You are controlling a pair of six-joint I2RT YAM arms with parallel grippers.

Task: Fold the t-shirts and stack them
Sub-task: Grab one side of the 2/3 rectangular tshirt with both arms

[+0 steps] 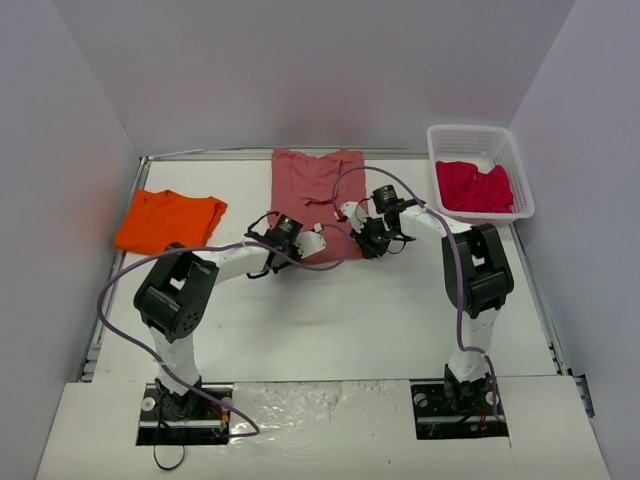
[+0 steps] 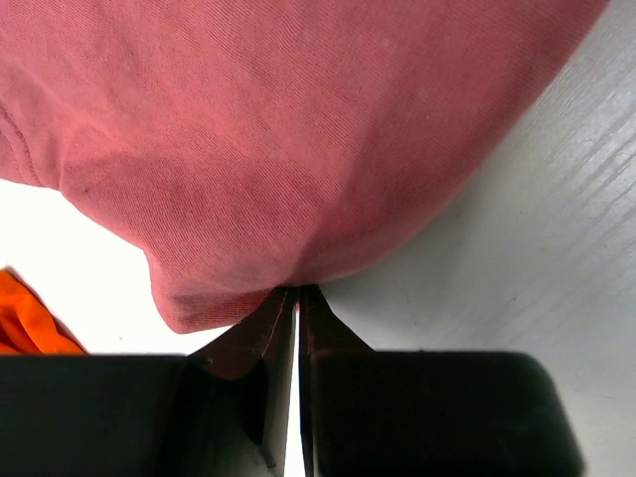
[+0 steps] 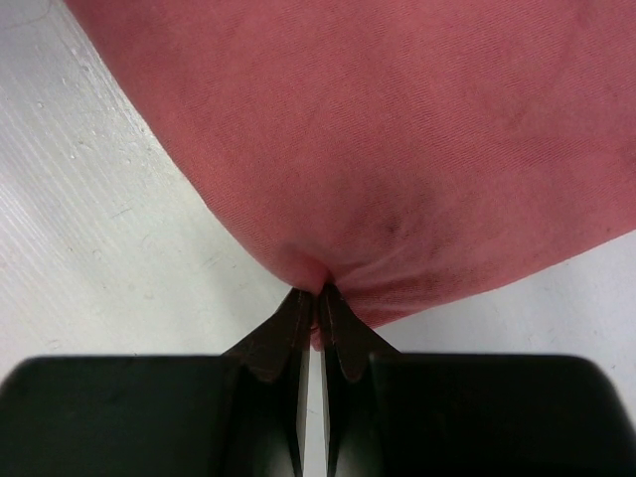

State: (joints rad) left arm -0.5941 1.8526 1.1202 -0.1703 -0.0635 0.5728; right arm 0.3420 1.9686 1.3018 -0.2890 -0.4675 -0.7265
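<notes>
Cloth of the brick-red t-shirt fills the upper part of both wrist views. The shirt lies at the far middle of the surface, and both arms reach to its near edge. The left claw has its jaws pressed almost together, with only a thin slit between them, and pinches a fold of the shirt's edge at the tips. The right claw is closed the same way on a puckered bit of the same shirt, further right along that edge. The orange t-shirt lies at the far left of the surface, apart from the brick-red one. The crimson-pink t-shirt sits crumpled in a white basket at the far right corner.
</notes>
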